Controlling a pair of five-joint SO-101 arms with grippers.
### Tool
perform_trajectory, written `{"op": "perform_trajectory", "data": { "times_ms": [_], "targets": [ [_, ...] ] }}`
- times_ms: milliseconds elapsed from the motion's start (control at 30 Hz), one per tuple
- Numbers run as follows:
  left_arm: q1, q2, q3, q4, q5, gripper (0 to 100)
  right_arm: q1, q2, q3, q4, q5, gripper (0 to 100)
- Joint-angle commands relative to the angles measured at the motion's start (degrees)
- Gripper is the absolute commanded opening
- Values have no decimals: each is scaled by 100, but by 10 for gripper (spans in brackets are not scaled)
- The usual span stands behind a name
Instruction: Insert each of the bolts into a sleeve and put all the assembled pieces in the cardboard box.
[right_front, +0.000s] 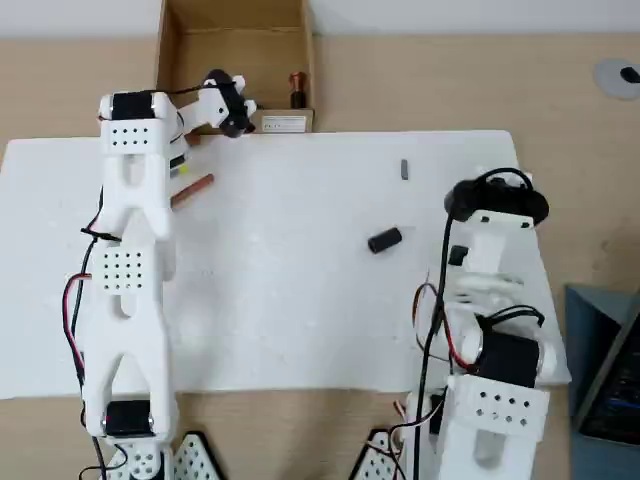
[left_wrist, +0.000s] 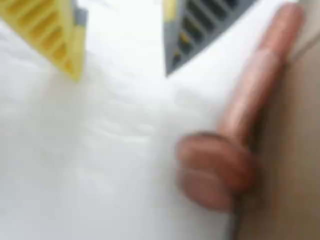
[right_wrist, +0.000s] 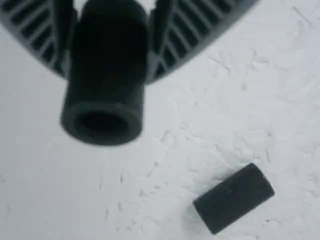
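Bolts are not all paired yet, I think. Two copper bolts lie bare on the far left part of the white mat (right_front: 300, 330). My left gripper (left_wrist: 122, 70) hangs just beside one of them, fingers spread wide and holding nothing. My right gripper (right_wrist: 107, 55), near the mat's right edge, is closed around a black sleeve (right_wrist: 104, 107). A second sleeve (right_front: 384, 240) lies loose towards the middle. In the cardboard box (right_front: 168, 60) one assembled piece (right_front: 297, 90) seems to stand already. The white label (right_front: 284, 123) on the box has print too small for me to read.

Left arm (right_front: 125, 270) outstretched, left jaws apart, right jaws gripping sleeve (right_wrist: 102, 95)
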Motion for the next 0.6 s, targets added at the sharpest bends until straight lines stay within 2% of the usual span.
{"op": "perform_trajectory", "data": {
  "times_ms": [0,100,233,567],
  "targets": [
    [-44,-48,53,492,-9,128,22,-84,-22,-97,-35,9],
    [-44,-57,-193,791,0,122,22,-84,-31,-97,-35,9],
    [-44,-57,-580,791,9,94,22,-84,-31,-97,-35,9],
    [-9,-57,-1240,791,62,92,22,-84,-31,-97,-35,9]
  ]
}}
